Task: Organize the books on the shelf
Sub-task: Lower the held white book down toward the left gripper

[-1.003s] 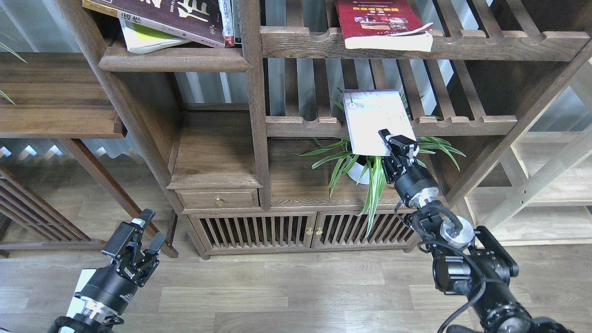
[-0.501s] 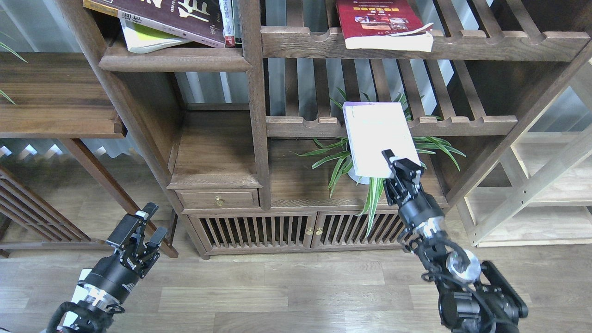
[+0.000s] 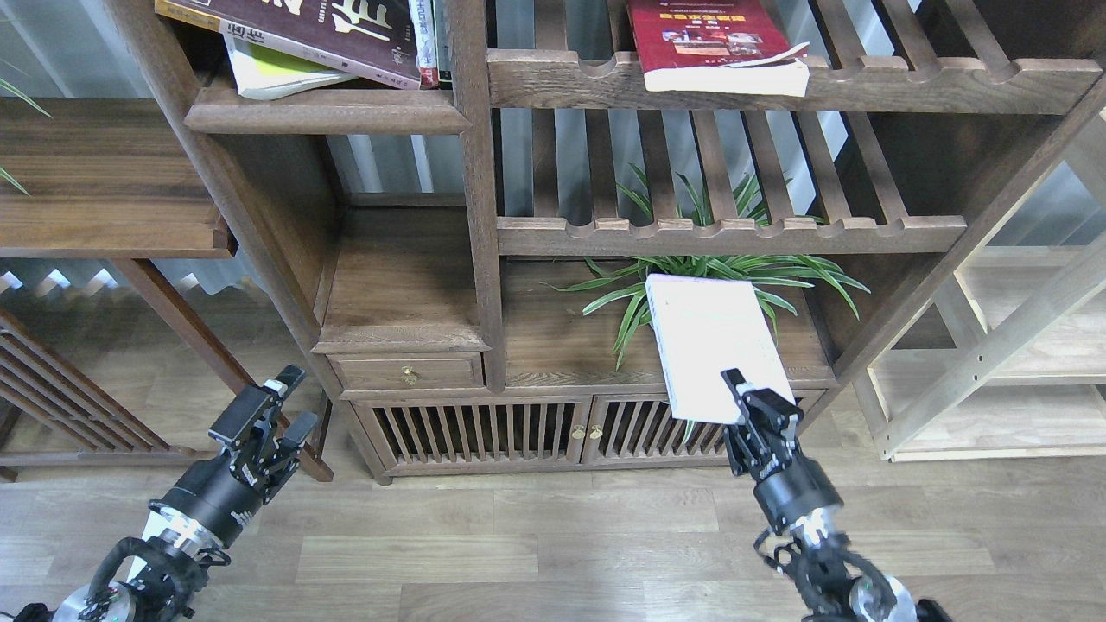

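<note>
The pale book (image 3: 713,341) has dropped toward 6 o'clock, right hand (image 3: 750,408) clamped on its lower corner; thin, stiff, light. Left hand (image 3: 275,413) hangs apart, empty.

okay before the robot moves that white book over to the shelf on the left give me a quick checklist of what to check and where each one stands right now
1. Grip: right hand is clamped on the lower edge of the pale white book. Ok.
2. Book free of the slatted rack: it hangs below and in front of it. Ok.
3. Clearance from the potted plant: leaves lie right behind the book; contact cannot tell.
4. Room on the solid shelf: a dark-covered book leans over a yellow-green book; free space cannot tell.
5. Left hand: open, low, holding nothing. Ok.
6. Red book still lies on the top rack. Not ok.
</note>
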Controlling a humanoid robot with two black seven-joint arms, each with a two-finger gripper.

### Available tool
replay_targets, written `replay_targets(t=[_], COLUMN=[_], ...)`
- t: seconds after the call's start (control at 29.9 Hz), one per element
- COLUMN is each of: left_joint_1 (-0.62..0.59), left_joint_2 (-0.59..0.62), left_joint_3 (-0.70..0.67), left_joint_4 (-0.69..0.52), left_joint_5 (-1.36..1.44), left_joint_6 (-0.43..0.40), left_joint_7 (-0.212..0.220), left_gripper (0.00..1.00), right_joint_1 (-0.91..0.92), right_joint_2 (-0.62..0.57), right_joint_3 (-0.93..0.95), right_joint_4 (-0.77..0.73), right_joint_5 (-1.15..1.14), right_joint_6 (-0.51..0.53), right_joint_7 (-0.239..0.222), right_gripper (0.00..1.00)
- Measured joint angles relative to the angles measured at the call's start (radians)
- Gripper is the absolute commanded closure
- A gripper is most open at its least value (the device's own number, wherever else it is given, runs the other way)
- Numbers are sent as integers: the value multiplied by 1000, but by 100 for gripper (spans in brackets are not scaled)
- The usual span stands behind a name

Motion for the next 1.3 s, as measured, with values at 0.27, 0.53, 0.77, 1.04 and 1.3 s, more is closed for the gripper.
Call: replay_targets(t=[0.27,0.53,0.77,1.04,1.3], left_joint_1=[-9,3,28,47,44], left_joint_2=[7,7,16,5,12], left_joint_3=[45,98,198,339,405], left_joint_4=[1,9,-2,-31,-65], left_joint_5=[2,1,-4,-49,-80], left_joint_6=[0,0,0,0,0], left_joint_7=[0,0,0,0,0], left_gripper=[1,2,2,9,17], right_joint_1=[-98,-190,-245,-253,-221], right_joint_2=[0,0,0,0,0], right_joint_3=[-21,-77,-133,-231,-335], right_joint_4=[34,75,134,159,160], right_joint_5=[18,20,14,-34,-84], right_joint_6=[0,0,0,0,0], right_joint_7=[-9,-18,-19,-21,-46], right_gripper=[78,78,78,78,78])
